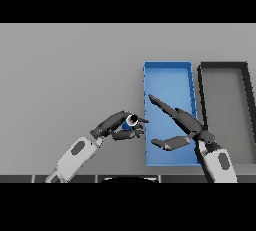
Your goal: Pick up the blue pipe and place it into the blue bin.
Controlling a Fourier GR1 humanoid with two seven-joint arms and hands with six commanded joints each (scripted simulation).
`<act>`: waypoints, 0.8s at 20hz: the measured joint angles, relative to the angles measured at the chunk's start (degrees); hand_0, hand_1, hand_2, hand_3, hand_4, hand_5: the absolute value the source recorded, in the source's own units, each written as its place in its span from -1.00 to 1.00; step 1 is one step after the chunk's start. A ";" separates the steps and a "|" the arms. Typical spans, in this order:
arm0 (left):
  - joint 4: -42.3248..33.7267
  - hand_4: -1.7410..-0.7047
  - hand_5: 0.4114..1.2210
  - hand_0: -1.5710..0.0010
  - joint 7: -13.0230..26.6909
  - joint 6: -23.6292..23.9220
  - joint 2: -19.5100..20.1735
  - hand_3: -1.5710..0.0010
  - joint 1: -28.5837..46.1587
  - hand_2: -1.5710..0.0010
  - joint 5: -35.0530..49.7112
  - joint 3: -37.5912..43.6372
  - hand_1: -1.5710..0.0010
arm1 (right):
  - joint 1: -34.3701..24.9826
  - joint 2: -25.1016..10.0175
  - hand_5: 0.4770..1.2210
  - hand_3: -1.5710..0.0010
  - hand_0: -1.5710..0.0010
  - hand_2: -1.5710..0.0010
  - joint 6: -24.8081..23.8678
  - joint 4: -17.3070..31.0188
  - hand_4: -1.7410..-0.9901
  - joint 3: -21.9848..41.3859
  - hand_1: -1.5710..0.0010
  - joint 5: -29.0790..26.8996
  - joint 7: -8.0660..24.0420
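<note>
Left arm enters lower left, left hand (120, 126) with fingers and thumb curled in a pinch. Right arm enters lower right, right hand (180, 125) with fingers straight, thumb spread.

Bare test bench: grey table (70, 75), sorting bins (167, 72).

You see two white forearms with rounded casings, each bearing a dark grey oval inset. Left of the blue bin (168, 72), the left hand (116, 125) is dark grey; the right hand (182, 122) over it matches, with slim tapered fingers.
</note>
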 measured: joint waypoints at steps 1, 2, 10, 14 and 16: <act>0.24 -0.98 1.00 -1.00 0.10 0.23 -0.48 -0.83 -0.69 -1.00 -0.25 0.13 -1.00 | -2.95 0.17 -0.86 1.00 1.00 1.00 0.15 0.07 0.18 1.02 1.00 -0.58 1.53; -0.03 -0.98 1.00 -1.00 -0.52 0.23 -0.58 -0.83 -0.39 -1.00 -0.32 -0.02 -1.00 | -3.55 0.05 -0.85 1.00 1.00 1.00 1.13 0.17 0.17 1.84 1.00 -0.74 1.96; 1.40 -0.98 1.00 -1.00 -2.38 -2.20 -0.68 -0.91 -1.07 -1.00 1.35 1.28 -1.00 | -14.78 4.56 -0.86 1.00 1.00 1.00 4.48 6.44 0.35 7.62 1.00 0.44 5.88; 1.23 -0.98 1.00 -1.00 -1.53 -3.59 -0.51 -0.92 -1.56 -1.00 3.16 2.05 -1.00 | -18.22 7.54 -0.91 1.00 1.00 0.99 4.19 9.77 0.38 9.10 1.00 1.05 8.04; 1.60 -0.96 1.00 -1.00 -0.77 -3.94 -0.66 -0.85 -1.65 -1.00 2.79 1.76 -1.00 | -20.91 8.93 -0.90 1.00 1.00 0.94 4.47 12.48 0.36 9.24 0.98 1.12 9.15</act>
